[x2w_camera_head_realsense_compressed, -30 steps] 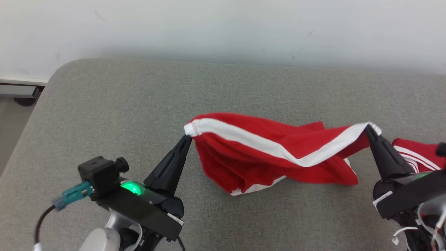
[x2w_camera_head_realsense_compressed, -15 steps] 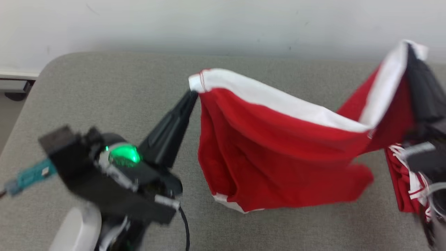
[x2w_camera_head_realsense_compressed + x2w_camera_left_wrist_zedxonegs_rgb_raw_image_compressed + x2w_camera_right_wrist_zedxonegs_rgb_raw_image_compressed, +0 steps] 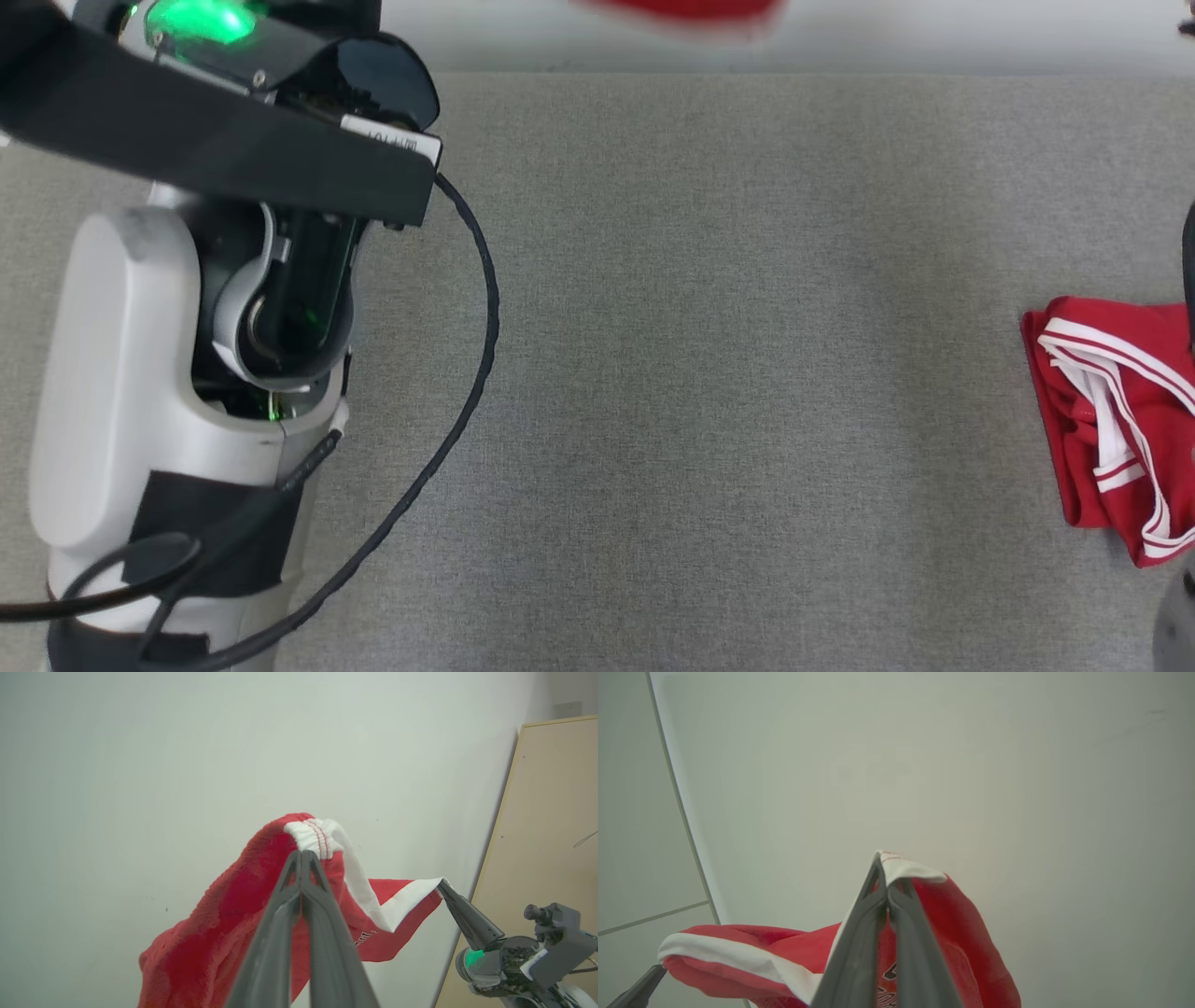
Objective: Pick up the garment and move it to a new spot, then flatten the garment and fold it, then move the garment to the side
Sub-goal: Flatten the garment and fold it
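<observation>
Two garments (image 3: pixel 210 942) (image 3: pixel 1060 439), two end effectors (image 3: pixel 302 855) (image 3: pixel 880 859)

Nothing legible, white label (image 3: pixel 390 142) on left arm (image 3: pixel 112 373) blurred, dark print (image 3: pixel 363 941) on garment (image 3: pixel 210 947) mostly hidden

Head view down onto grey table (image 3: pixel 700 373); wrist views close, wallward, garment (image 3: pixel 201 952) in both.

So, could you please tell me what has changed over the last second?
Both arms have swung upward and lifted the red garment off the grey pad into the air, stretched between the left claw and the right claw. Nothing was taken hold of or let go: each claw stays shut on a white-banded corner. The second red piece still lies at the pad's right side.
</observation>
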Motion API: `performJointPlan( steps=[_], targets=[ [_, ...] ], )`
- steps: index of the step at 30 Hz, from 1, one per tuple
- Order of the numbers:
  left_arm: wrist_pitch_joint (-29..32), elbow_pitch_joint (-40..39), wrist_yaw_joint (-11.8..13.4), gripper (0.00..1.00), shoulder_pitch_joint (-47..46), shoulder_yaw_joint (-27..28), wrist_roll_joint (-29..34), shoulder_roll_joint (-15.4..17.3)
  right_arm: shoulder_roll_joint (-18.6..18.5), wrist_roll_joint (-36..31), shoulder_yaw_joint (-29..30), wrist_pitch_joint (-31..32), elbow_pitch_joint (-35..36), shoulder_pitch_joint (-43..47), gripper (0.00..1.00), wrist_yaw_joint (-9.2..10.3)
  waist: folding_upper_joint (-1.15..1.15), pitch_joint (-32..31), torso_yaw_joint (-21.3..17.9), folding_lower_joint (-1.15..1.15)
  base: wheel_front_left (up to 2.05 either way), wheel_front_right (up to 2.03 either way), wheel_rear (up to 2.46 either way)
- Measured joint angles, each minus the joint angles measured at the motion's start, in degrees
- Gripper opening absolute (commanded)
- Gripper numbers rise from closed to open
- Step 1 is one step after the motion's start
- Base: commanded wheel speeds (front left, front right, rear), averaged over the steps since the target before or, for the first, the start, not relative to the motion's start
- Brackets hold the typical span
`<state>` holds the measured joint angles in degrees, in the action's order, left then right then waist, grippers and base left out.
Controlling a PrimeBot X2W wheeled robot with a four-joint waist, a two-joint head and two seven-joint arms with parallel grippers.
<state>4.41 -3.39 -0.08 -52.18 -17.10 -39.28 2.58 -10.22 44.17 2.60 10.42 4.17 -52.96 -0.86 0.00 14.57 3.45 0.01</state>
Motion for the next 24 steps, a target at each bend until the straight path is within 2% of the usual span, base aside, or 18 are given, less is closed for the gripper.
performJointPlan(
  steps=[3, 6, 10, 12, 15, 18, 24],
  targets=[
    [-1.0, -0.4, -0.9, 0.0, 2.3, -0.7, -0.3, 0.1, -1.8, 0.3, -0.8, 1.8, 2.2, 5.1, 0.0, -0.69, 0.0, 0.4, -0.1, 0.0, 0.0, 0.0, 0.0],
    [-1.3, 3.6, -1.1, 0.0, 8.2, -2.2, -0.3, 0.7, -2.9, 0.3, -4.5, 6.1, 2.1, 15.5, 0.0, -1.47, 0.0, 1.0, -0.2, 0.0, 0.0, 0.0, 0.0],
    [-1.2, 11.9, -2.5, 0.0, 16.8, -5.7, 2.8, 4.2, -3.0, 0.2, -9.8, 11.0, 0.5, 29.8, 0.0, -2.05, 0.01, 2.2, -0.8, 0.0, 0.0, 0.0, 0.0],
    [-1.3, 15.6, -3.0, 0.0, 20.4, -6.4, 3.3, 5.8, -2.9, 0.3, -11.5, 12.4, -1.6, 33.5, 0.0, -2.34, 0.0, 3.0, -1.5, -0.01, 0.0, 0.0, 0.0],
    [-2.2, 20.8, -3.6, 0.0, 21.4, -6.5, 3.8, 7.6, -3.3, 0.5, -13.1, 14.0, -5.0, 34.2, 0.0, -3.34, 0.0, 4.4, -3.1, 0.0, 0.0, 0.0, 0.0],
    [-2.8, 24.4, -4.9, 0.0, 21.1, -7.4, 4.1, 7.9, -4.4, 0.7, -12.2, 14.2, -7.3, 34.2, 0.0, -3.68, 0.01, 5.1, -4.3, 0.0, 0.0, 0.0, 0.0],
    [-6.0, 26.9, -5.6, 0.0, 21.6, -7.8, 4.6, 8.4, -5.5, 2.4, -11.2, 14.2, -8.1, 34.3, 0.0, -4.72, -0.01, 4.1, -4.4, -0.01, 0.0, 0.0, 0.0]
  ],
)
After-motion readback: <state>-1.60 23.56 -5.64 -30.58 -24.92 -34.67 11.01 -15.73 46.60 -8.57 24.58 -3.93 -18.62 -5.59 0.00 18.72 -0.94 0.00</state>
